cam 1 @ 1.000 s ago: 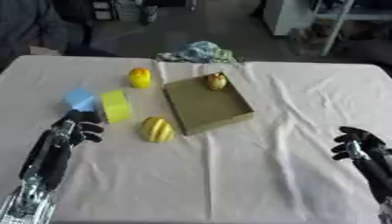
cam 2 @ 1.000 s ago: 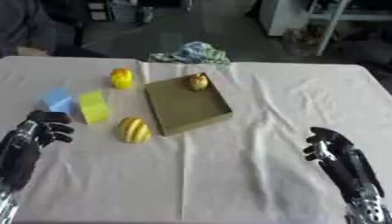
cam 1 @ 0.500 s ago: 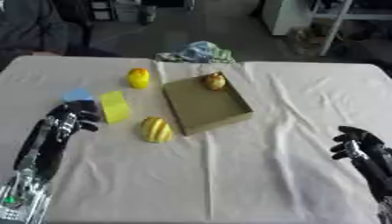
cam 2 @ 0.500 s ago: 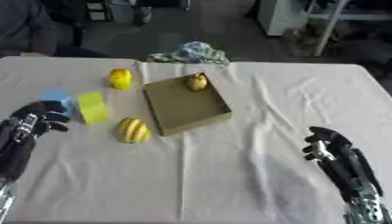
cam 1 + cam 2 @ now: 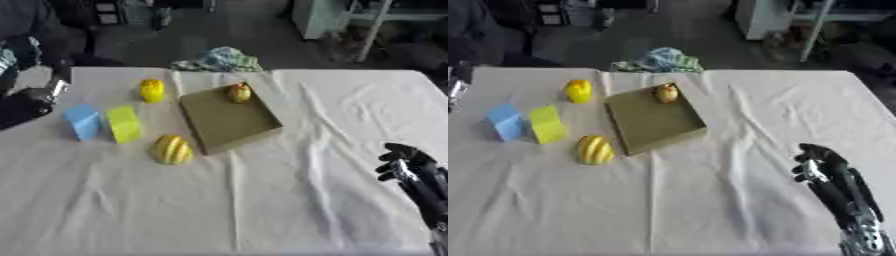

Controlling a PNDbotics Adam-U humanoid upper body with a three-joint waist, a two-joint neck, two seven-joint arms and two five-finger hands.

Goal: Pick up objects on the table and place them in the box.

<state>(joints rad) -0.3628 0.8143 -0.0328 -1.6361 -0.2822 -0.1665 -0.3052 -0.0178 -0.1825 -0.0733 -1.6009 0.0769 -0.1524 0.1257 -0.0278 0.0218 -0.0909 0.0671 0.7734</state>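
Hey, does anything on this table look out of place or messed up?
Mostly tidy. The box sits askew to the table edge, and a crumpled cloth lies bunched at the far edge. Nothing looks spilled or damaged.

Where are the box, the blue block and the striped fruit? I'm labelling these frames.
box (image 5: pixel 229 121): left eye view, bare floor of the box.
blue block (image 5: pixel 83 121): left eye view, its front face.
striped fruit (image 5: pixel 594 149): right eye view, middle of its top.
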